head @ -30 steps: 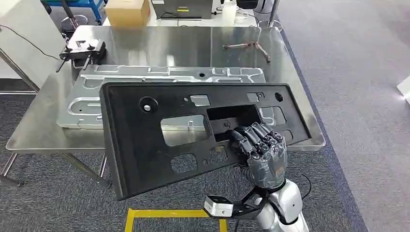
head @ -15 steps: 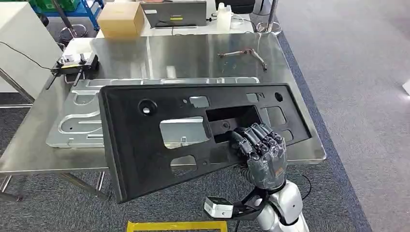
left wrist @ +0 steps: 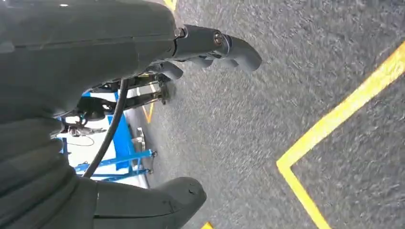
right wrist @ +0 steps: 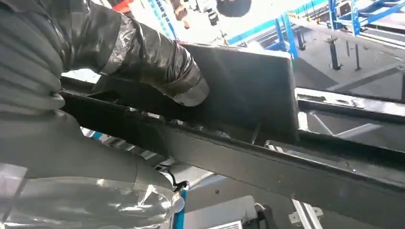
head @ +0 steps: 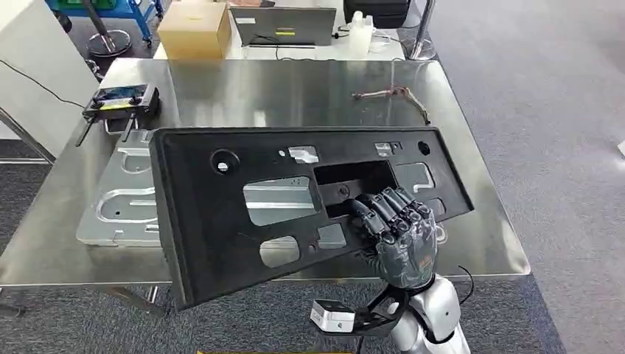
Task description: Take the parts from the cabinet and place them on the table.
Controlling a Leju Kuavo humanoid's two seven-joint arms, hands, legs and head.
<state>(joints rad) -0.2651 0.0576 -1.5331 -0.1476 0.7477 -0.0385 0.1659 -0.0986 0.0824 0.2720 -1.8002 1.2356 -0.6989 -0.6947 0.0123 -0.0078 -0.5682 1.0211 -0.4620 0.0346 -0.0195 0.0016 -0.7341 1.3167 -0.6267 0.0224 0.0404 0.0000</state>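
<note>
A long black plastic panel (head: 221, 214) with several cut-outs hangs tilted above the near half of the steel table (head: 295, 88), its left end lower and past the table's front edge. My right hand (head: 398, 228) grips it at the large opening near its right end, fingers hooked over the edge. In the right wrist view the thumb (right wrist: 157, 62) presses against the panel (right wrist: 248, 95). A silver stamped metal panel (head: 118, 206) lies flat on the table, partly hidden behind the black one. My left hand (left wrist: 95, 47) hangs over the grey carpet, fingers apart and holding nothing.
A black clamp-like device (head: 121, 99) sits at the table's far left and a bent metal bracket (head: 390, 94) at its far right. Behind the table stand a cardboard box (head: 193, 28), a laptop (head: 284, 15) and a white bottle (head: 359, 35). Yellow floor tape (left wrist: 334, 119) runs below.
The whole view has shifted: the table now lies closer and further under the black panel. My right hand keeps the same grip on the panel.
</note>
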